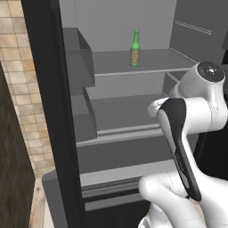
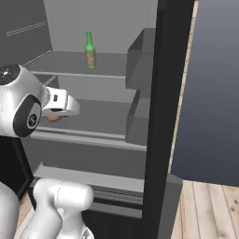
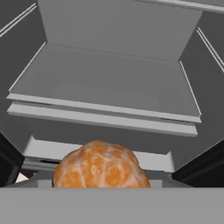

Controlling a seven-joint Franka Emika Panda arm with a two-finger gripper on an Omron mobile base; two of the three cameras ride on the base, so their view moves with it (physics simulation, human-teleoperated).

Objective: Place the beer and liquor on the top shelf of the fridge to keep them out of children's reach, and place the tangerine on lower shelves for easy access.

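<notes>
Pincer: closed on the tangerine (image 3: 101, 165), which sits right at its tips.
Tangerine to shelf: the lower shelf (image 3: 109, 83) lies straight ahead, below, front lip nearest.
Beer (image 1: 135, 48): upright on the top shelf (image 1: 147, 60).
Next, I'd guess: forward over the lip, then release.

Inside the open fridge (image 1: 111, 18), the top shelf (image 1: 151, 62) carries one thing: the beer (image 1: 135, 48), a slim green bottle standing upright near the middle, back from the pale front edge. Below it, a wider lower shelf (image 1: 120, 113) with a thicker front lip shows bare grey surface.
</notes>
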